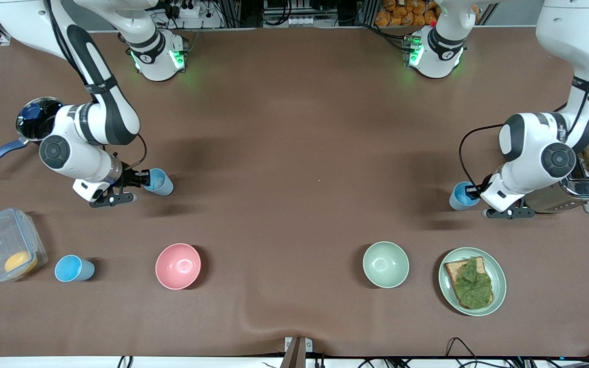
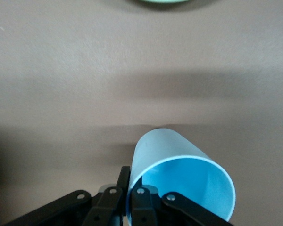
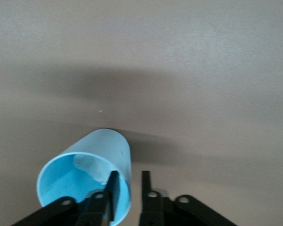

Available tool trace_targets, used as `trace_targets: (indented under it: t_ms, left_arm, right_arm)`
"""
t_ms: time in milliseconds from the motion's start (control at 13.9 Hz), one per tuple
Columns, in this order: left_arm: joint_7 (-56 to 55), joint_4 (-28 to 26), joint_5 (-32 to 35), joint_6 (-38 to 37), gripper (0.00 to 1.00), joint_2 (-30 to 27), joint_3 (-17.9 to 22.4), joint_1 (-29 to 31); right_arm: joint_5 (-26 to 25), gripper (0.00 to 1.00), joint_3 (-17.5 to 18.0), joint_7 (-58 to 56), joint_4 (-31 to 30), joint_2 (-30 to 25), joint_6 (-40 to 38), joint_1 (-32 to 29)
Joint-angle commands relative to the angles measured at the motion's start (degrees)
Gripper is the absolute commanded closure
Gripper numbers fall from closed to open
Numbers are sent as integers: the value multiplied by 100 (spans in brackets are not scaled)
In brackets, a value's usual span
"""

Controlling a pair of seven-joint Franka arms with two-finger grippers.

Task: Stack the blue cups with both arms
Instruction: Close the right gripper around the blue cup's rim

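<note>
A blue cup (image 1: 159,182), its rim between the closing fingers of the right end effector (image 1: 140,178), stands on the desk (image 1: 294,153) at the right arm's end. In the right wrist view the cup's wall (image 3: 96,165) is seen between the still open fingers, one finger (image 3: 113,190) inside the cup and the other (image 3: 145,190) outside it. The cup is upright, its mouth turned toward the end effector, and a shadow is cast on the desk beside it.

A second blue cup (image 1: 462,196) is gripped by the left end effector (image 1: 473,191) over the left arm's end of the desk, just beside a toaster (image 1: 575,186). In the left wrist view this cup (image 2: 181,176) is seen clamped at its rim between the closed-in fingers (image 2: 141,202), one finger inside and one outside.

A third blue cup (image 1: 73,269) is left standing on the desk, well apart from both end effectors, between a clear lidded container (image 1: 5,245) and a pink bowl (image 1: 178,266). A pale green bowl (image 1: 385,264) and a plate (image 1: 448,286) carrying bread are seen on the desk nearer the camera than the left end effector. A pan (image 1: 31,125) with a blue handle is partly hidden by the right arm.
</note>
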Motion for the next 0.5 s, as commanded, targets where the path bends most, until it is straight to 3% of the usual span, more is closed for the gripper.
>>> trace_targets:
  t_ms: [0, 215, 430]
  left_arm:
    - [101, 265, 99, -617, 100, -348, -178, 46]
    - [48, 932, 29, -1496, 100, -384, -353, 29]
    - [-92, 1557, -41, -2190, 100, -323, -564, 11]
  right_arm:
    - [151, 100, 6, 12, -87, -181, -38, 77]
    - [264, 100, 94, 300, 543, -279, -1186, 261]
    - [300, 100, 94, 573, 923, -375, -1497, 787]
